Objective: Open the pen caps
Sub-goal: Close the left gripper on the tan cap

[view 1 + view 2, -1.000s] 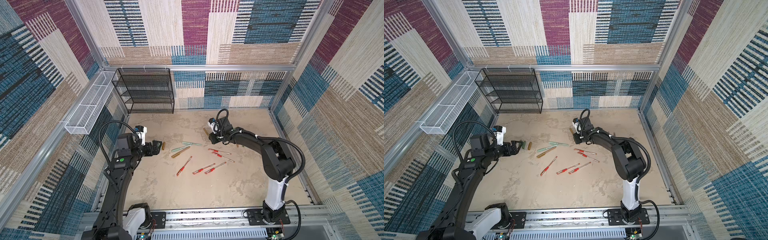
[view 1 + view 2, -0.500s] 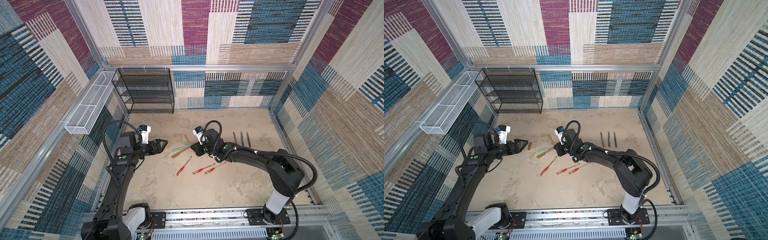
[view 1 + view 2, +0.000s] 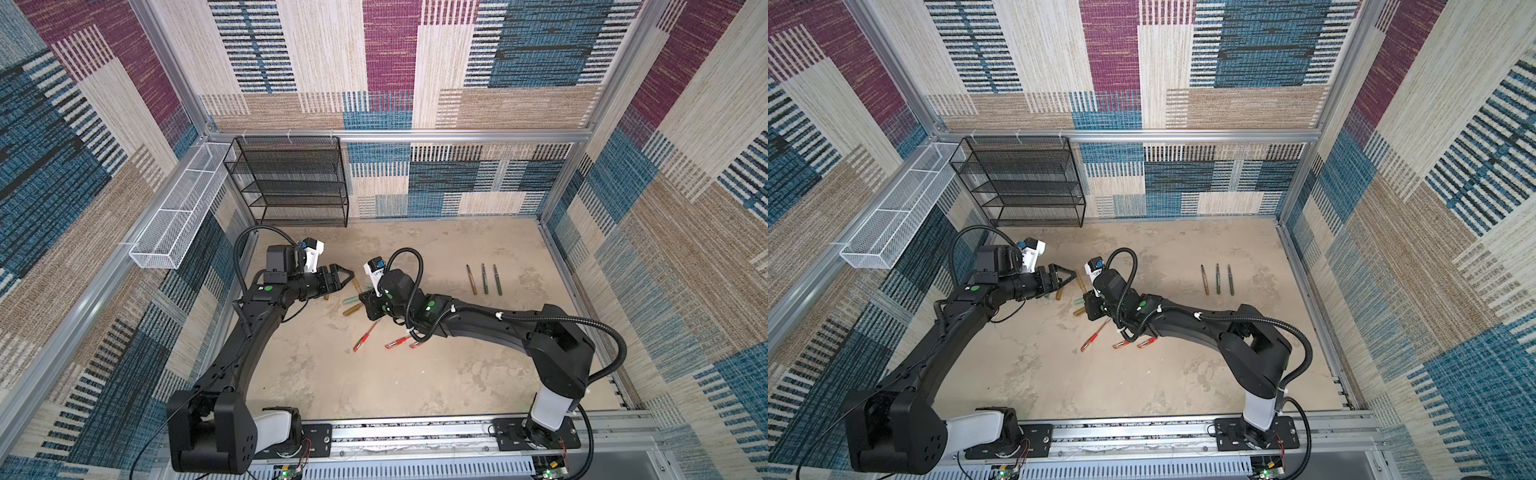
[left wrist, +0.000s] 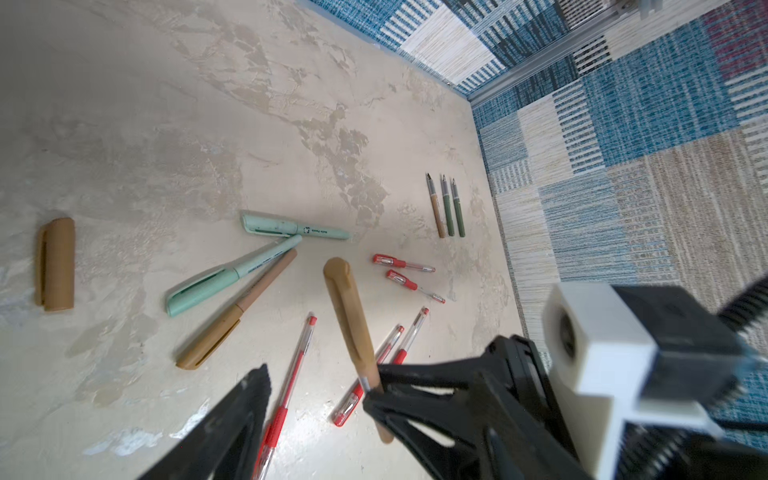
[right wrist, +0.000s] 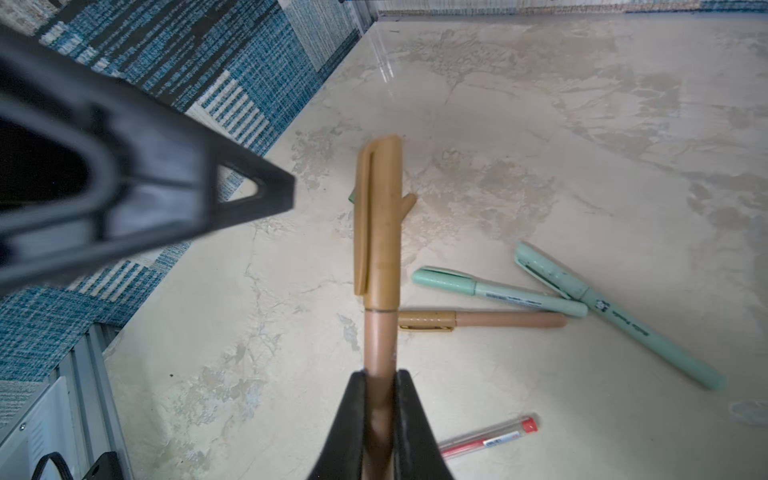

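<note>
The right gripper (image 5: 380,384) is clamped on the tan barrel of a brown pen (image 5: 380,336), low on the barrel and away from the cap (image 5: 378,208). The golden-brown cap is on the pen and sticks out past the gripper, off the surface (image 3: 374,374), toward the left gripper (image 3: 348,279). The left gripper's jaws are spread and grasp nothing. In the right wrist view one of its fingers (image 5: 249,191) ends just beside the cap without touching it. In both top views the two grippers meet left of the middle of the surface, with the cap (image 3: 1079,283) next to the left gripper's tips.

A loose brown cap (image 4: 58,264) lies alone on the surface, apart from the other pens. Two mint pens (image 4: 291,227), caps on, lie near a second brown pen (image 4: 237,309), also capped; the three fan out from each other. Several red pens (image 4: 403,264) with red caps lie scattered nearby, some partly hidden under the right arm in a top view. Three bare barrels (image 3: 484,279), one brown and two dark green, lie side by side in a neat row toward the right of the surface. A black wire shelf (image 3: 291,183) stands at the back, and a white wire basket (image 3: 178,224) hangs on the left wall
</note>
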Controlling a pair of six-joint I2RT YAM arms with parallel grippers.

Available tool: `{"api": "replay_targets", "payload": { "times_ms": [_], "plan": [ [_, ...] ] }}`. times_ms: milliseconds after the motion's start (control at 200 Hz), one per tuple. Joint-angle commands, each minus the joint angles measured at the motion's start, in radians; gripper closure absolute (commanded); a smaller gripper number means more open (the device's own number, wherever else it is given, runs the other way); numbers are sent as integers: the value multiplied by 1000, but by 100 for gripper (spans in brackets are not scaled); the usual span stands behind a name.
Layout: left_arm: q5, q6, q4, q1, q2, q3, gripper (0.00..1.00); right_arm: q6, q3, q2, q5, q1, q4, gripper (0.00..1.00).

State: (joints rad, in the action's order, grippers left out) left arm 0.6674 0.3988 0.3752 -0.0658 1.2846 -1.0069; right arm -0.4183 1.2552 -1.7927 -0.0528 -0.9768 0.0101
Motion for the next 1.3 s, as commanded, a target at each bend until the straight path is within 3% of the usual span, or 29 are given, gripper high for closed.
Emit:
{"api": "replay_targets", "payload": {
  "times_ms": [0,160,561,626,776,922,1162,1292],
  "plan": [
    [-44,23,-16,-24,23,-19,24,-28,22,-19,-31,-19,0,95],
    [-80,24,-9,-37,51,-25,36,-28,68,-43,-44,-41,-18,94],
    [-120,27,-26,-42,51,-7,100,-17,125,-77,-45,-60,-57,95],
    [-124,23,-26,-42,41,-5,100,-19,101,-60,-45,-60,-24,92],
    [-127,21,-41,-42,30,10,100,-6,81,-51,-34,-60,-6,74],
    [-120,28,-46,-42,25,13,100,-4,77,-61,-16,-60,13,72],
    [-125,21,-44,-42,12,11,100,-1,96,-83,-2,-59,15,82],
    [-144,7,-27,-40,3,8,100,1,112,-94,14,-59,-26,95]
  ]
}}
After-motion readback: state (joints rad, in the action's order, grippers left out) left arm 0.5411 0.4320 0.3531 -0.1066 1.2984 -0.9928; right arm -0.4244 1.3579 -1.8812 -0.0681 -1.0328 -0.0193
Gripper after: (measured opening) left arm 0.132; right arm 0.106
